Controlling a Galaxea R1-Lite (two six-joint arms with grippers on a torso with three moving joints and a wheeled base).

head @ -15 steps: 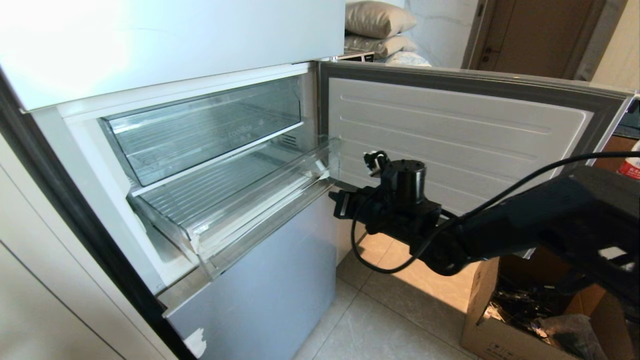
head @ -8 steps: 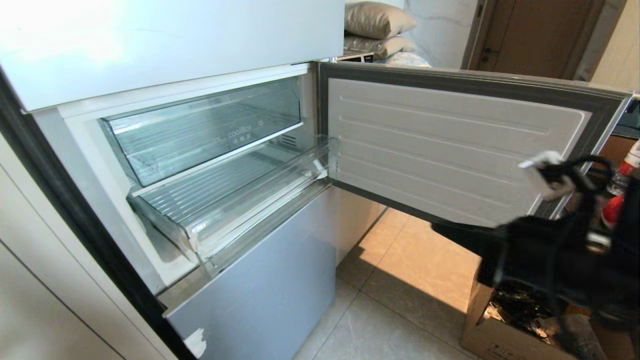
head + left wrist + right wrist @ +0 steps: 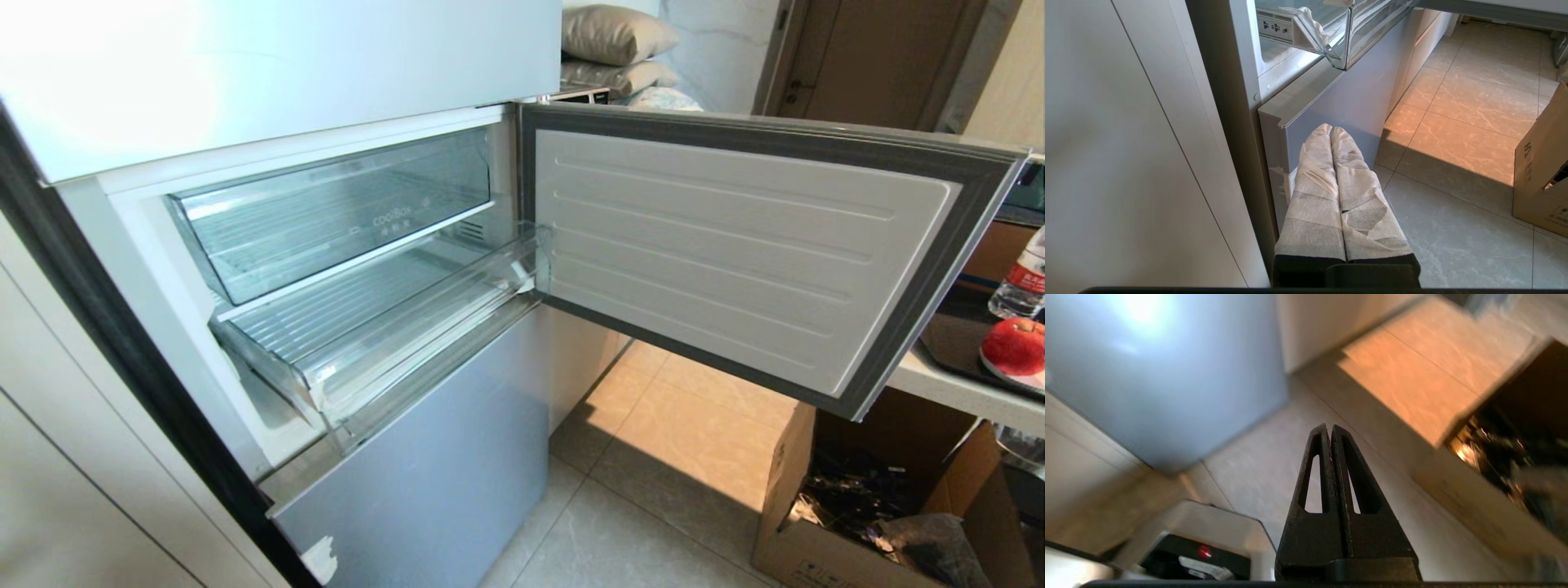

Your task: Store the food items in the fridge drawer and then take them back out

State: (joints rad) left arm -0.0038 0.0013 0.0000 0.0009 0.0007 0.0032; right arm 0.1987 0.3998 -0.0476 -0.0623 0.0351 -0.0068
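The wide, shallow transparent plastic fridge drawer (image 3: 359, 335) with a ribbed floor stands pulled out from the fridge, below the upper clear drawer printed "coolBox" (image 3: 335, 212). The white fridge door (image 3: 735, 245) is swung fully open to the right. I judge that both are left like this so that an arm can reach into the drawer from above without any obstacle. No food lies in the drawer: its ribbed floor shows bare.

One food item, a round red-orange toy food (image 3: 1015, 346), lies on a dark tray (image 3: 955, 343) on the white tabletop (image 3: 939, 384) at the far right, just beside a clear plastic water bottle (image 3: 1020, 286). It is well apart from the drawer, with the open door between them. I cannot tell if more food items are there, because the edge of the head view cuts the tray. So the storing step seems not yet begun, or the taking out is already done; the pictures do not decide this.

Neither arm shows in the head view. The right tool (image 3: 1329, 430) has its black fingers pressed together and holds nothing; it points down toward the tiled floor (image 3: 1274, 473), near the brown cardboard box (image 3: 1494, 428). The left tool (image 3: 1331, 130), with fingers wrapped in white tape, is also closed tight and empty. It hangs low in front of the grey lower fridge panel (image 3: 1339, 102), under the front corner of the drawer, and touches nothing.
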